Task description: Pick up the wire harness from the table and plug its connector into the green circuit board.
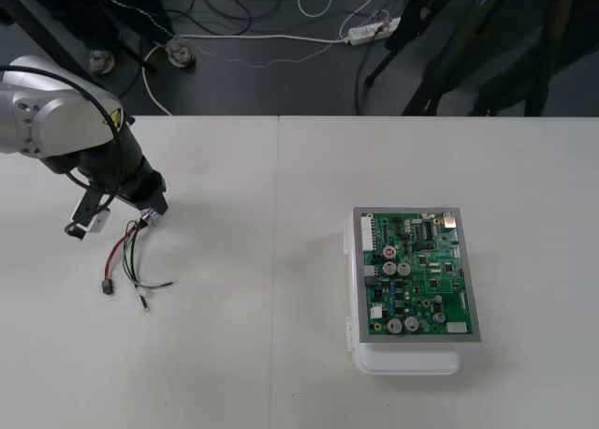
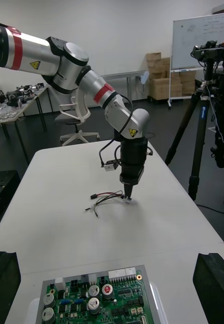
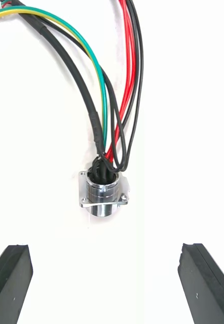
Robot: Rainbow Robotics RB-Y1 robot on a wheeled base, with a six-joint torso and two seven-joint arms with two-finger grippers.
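Near the table's (image 1: pixel 281 373) left edge, the wire harness (image 1: pixel 131 260) lies loose, its socket (image 3: pixel 104 195) just ahead of the left gripper (image 1: pixel 150 217), whose fingers (image 3: pixel 10 283) stand wide apart (not touching it). Toward the right edge sits the green circuit board (image 1: pixel 416 274); the right gripper (image 2: pixel 109 258) near it likewise has its fingers apart.

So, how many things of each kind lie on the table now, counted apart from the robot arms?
Green circuit board: 1
White base: 1
Wire harness: 1
Total: 3
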